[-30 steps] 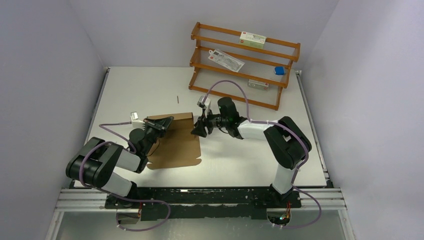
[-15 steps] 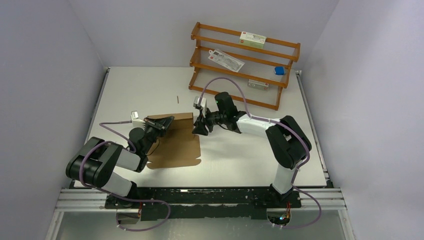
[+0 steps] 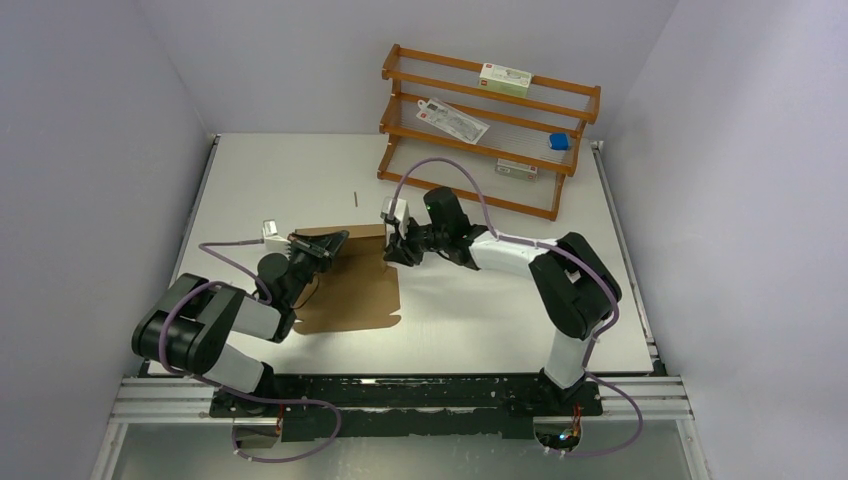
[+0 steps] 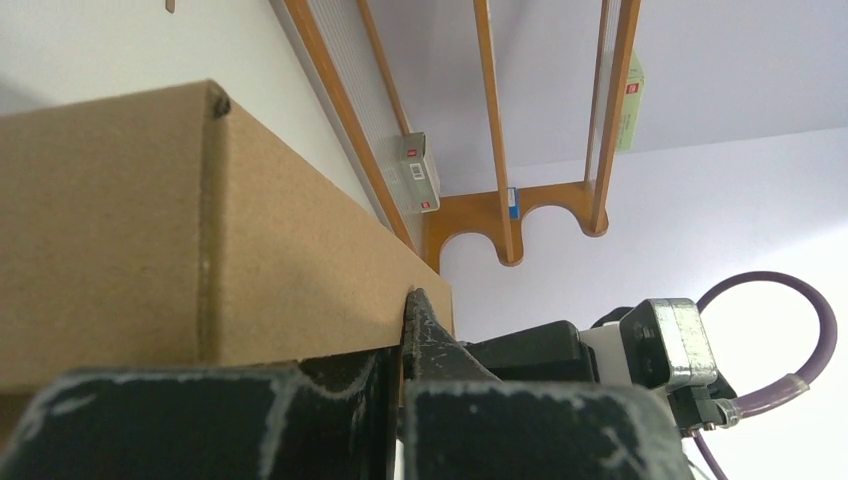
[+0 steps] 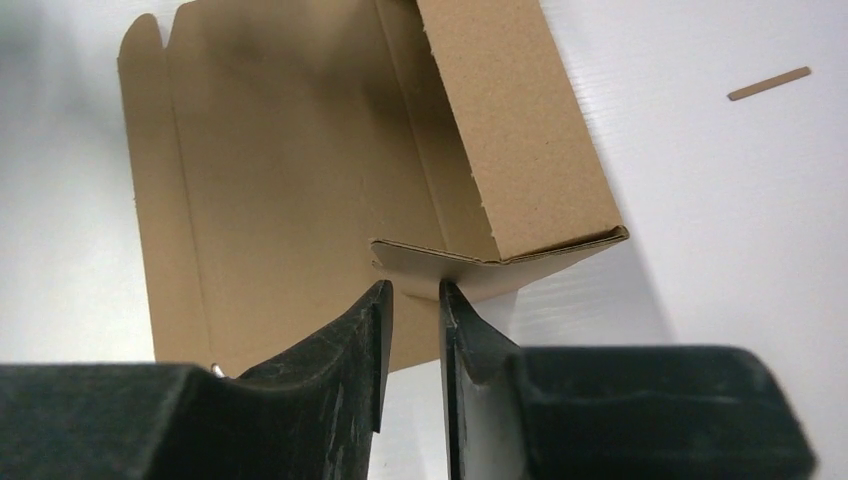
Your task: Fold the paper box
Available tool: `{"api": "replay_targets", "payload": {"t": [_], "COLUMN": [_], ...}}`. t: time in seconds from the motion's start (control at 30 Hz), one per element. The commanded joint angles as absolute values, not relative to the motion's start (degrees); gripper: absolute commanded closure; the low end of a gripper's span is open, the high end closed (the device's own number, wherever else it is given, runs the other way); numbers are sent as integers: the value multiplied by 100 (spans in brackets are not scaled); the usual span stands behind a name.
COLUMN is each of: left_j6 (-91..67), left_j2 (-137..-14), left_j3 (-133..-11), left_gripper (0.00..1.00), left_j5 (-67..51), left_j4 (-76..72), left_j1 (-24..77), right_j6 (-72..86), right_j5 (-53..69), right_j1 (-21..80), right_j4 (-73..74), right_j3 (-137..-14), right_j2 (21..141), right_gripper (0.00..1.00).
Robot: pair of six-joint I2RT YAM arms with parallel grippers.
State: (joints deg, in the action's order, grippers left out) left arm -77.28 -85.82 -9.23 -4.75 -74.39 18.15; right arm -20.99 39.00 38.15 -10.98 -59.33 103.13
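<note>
Box: the paper box [image 3: 350, 290], plain brown cardboard, lies on the table [image 3: 480, 320] between the two arms, nearer the left one. Its base is flat and its far long wall is folded upright. A short flap at that wall's right end is bent inward.
Left gripper: the left gripper [image 3: 330, 243] is near the middle of the upright wall, jaws pressed tight together on the cardboard.
Right gripper: the right gripper [image 3: 390, 252] is at the box's far right corner. A narrow gap shows between its fingers, whose tips are at the lower edge of the short flap. Whether they pinch it cannot be told.
Rack: an orange wooden rack [image 3: 440, 58] with three shelves stands at the far right of the table.
Top shelf: a white and green carton [image 3: 505, 77] with a red mark, print too small to read.
Middle shelf: a flat white packet [image 3: 453, 119] with a red mark, lettering unreadable, and a small blue thing [image 3: 559, 142] at the right end.
Bottom shelf: a small white box [image 4: 415, 172] with red and green patches on its label, not legible.
Stick: a thin brown stick [image 3: 355, 198] lies beyond the box, apart from it.
</note>
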Motion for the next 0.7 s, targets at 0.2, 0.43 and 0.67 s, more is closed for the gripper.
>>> {"api": "replay_targets", "payload": {"t": [0.2,0.43,0.67], "left_j6": [-7464,-7534,-7651], "left_j2": [-8706,-8763,-8908], "left_j3": [-870,-888,-852], "left_gripper": [95,95,95], "left_j5": [-946,-1030,-1091], "left_j4": [-7041,-7123,-7309], "left_j1": [1847,1847,1854], "right_j6": [-1454,-1102,-853], "right_j5": [2315,1918,2084], "right_j1": [4020,4025,4025], "right_j4": [-2592,-3286,-3638], "right_j3": [-5524,-5256,-5256], "right_j2": [10233,10309,10474], "right_gripper": [70,59,50]}}
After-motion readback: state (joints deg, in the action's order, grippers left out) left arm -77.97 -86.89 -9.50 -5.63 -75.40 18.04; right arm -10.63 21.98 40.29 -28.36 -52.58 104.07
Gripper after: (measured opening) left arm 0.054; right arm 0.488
